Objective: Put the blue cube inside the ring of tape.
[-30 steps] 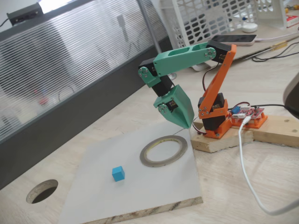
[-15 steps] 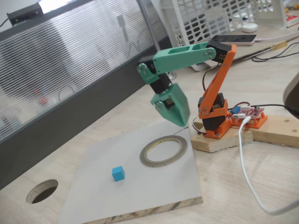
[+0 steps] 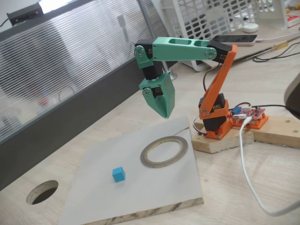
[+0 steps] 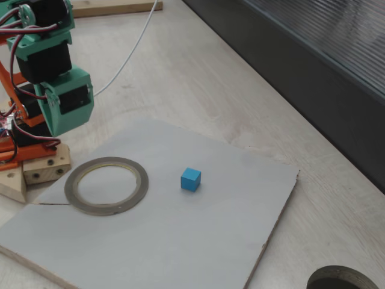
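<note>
The blue cube point(image 3: 118, 174) point(image 4: 190, 179) rests on a pale grey board point(image 3: 117, 201) point(image 4: 180, 241), a short way from the ring of tape point(image 3: 154, 164) point(image 4: 106, 209), which lies flat on the same board with nothing in its opening. My green gripper point(image 3: 165, 115) point(image 4: 57, 129) hangs in the air, pointing down above the board's far edge, beyond the ring and well away from the cube. Its fingers look shut together in a wedge, holding nothing.
A dark round hole point(image 3: 42, 191) point(image 4: 337, 280) is cut through the wooden tabletop beyond the board's corner. The orange arm base stands on a wooden block point(image 3: 220, 140) beside the ring. A white cable point(image 3: 246, 164) trails over the table. A dark wall panel point(image 4: 313, 72) borders the table.
The gripper has risen and swung left in a fixed view, away from the ring's far rim. The upper arm link has levelled out. Cube and ring have not moved.
</note>
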